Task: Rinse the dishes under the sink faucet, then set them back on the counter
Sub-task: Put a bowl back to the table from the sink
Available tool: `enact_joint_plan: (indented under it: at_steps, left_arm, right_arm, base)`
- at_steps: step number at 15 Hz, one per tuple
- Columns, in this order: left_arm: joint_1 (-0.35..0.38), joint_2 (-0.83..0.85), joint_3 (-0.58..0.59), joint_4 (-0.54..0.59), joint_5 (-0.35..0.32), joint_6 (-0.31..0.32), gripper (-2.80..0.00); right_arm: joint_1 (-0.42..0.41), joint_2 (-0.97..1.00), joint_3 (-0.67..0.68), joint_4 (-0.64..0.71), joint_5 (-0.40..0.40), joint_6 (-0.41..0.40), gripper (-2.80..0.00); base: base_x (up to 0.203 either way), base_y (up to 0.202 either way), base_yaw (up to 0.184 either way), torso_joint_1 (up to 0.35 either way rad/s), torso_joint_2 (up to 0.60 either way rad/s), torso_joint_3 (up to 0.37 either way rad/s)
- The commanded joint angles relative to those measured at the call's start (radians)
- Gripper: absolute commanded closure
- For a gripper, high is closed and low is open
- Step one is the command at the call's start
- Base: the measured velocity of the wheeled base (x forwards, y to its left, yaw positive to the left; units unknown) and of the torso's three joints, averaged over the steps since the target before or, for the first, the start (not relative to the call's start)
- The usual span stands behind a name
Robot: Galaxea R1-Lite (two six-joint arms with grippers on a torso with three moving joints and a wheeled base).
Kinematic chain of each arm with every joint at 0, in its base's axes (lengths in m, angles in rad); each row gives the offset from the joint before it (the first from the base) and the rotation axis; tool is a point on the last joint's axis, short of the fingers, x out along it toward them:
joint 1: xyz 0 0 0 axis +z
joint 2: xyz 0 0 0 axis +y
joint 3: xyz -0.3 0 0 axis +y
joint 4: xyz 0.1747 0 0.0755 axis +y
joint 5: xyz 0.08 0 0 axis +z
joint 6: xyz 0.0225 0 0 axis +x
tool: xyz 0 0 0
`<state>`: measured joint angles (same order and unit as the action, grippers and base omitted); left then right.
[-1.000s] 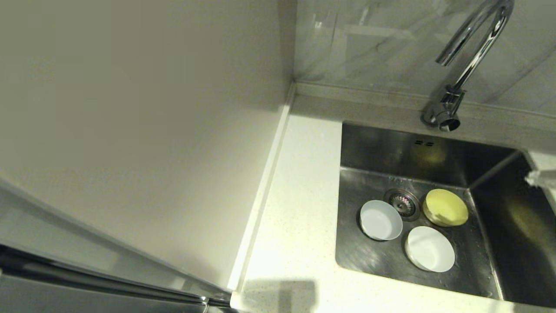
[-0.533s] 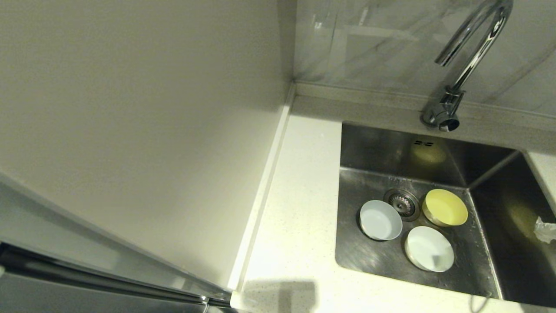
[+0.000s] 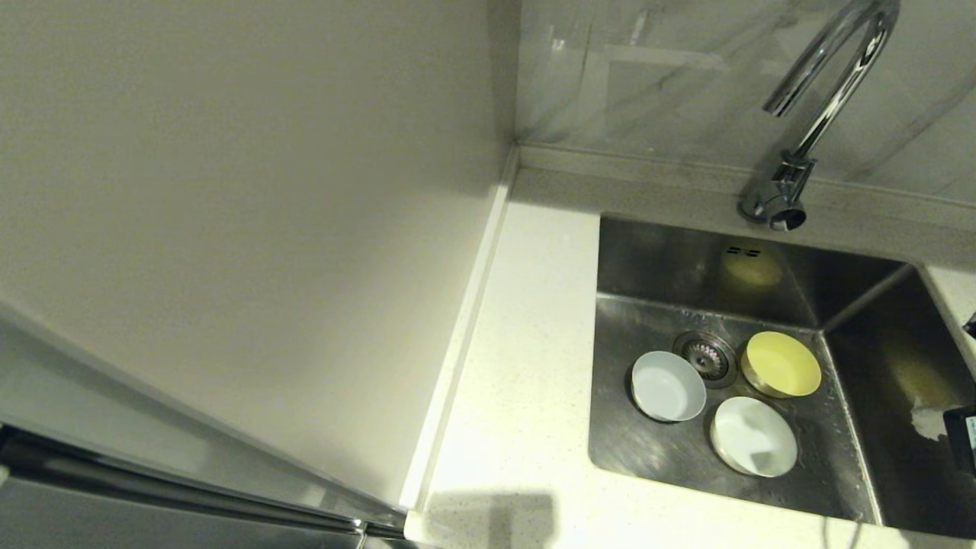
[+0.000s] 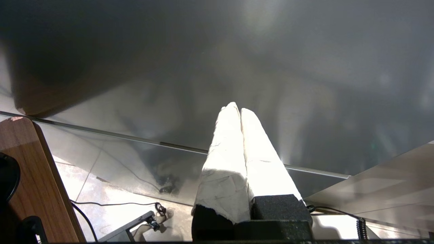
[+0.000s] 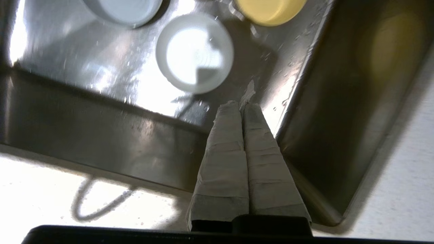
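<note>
Dishes (image 3: 717,396) around sink (image 3: 648,450) drain (image 3: 705,357)

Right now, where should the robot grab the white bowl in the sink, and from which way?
Probably by its rim, coming straight down from above. The white bowl sits flat and mouth-up on the floor of the sink, so only its thin edge offers a pinch. The side toward the right wall looks freest, and the right claw, shut, is above the sink on that side. It would need to open first.
</note>
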<state>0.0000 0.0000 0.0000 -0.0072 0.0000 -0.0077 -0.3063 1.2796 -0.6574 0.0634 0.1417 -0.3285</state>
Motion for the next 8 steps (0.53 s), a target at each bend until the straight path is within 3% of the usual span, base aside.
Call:
enact_joint_plan:
  at_steps: [1,5,8]
  left_arm:
    - [0.000,0.000,0.003,0.000,0.000,0.000,0.00]
    - [0.000,0.000,0.003,0.000,0.000,0.000,0.00]
    - [0.000,0.000,0.003,0.000,0.000,0.000,0.00]
  right_arm:
    - [0.061,0.080,-0.022,-0.003,-0.020,-0.006,-2.80]
    - [0.219,0.209,-0.134,-0.014,-0.044,-0.009,-2.80]
    - [0.342,0.353,-0.185,-0.124,-0.193,-0.003,-2.80]
  base:
    - [0.000,0.000,0.000,0.000,0.00,0.000]
    - [0.000,0.000,0.000,0.000,0.00,0.000]
    - [0.000,0.000,0.000,0.000,0.00,0.000]
